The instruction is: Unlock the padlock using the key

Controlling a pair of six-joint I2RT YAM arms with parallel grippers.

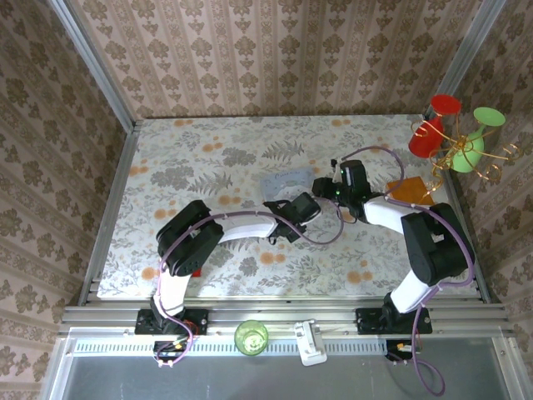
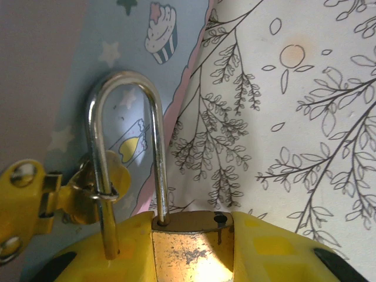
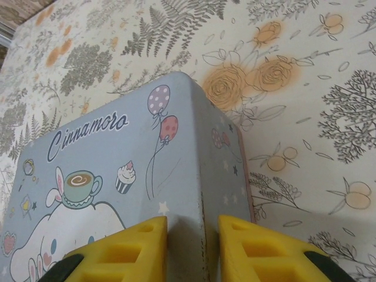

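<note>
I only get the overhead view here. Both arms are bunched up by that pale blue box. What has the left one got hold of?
Observer: Its wrist camera shows the left gripper clamped on a small brass padlock.
Operator: Is it locked?
Observer: It looks open. One leg of the shackle sits in the body. The other hangs free outside it and seems threaded through the gold hasp of the tin.
Operator: And the right arm?
Observer: The right gripper straddles a corner of the tin. I can't tell whether it is pinching it.
</note>
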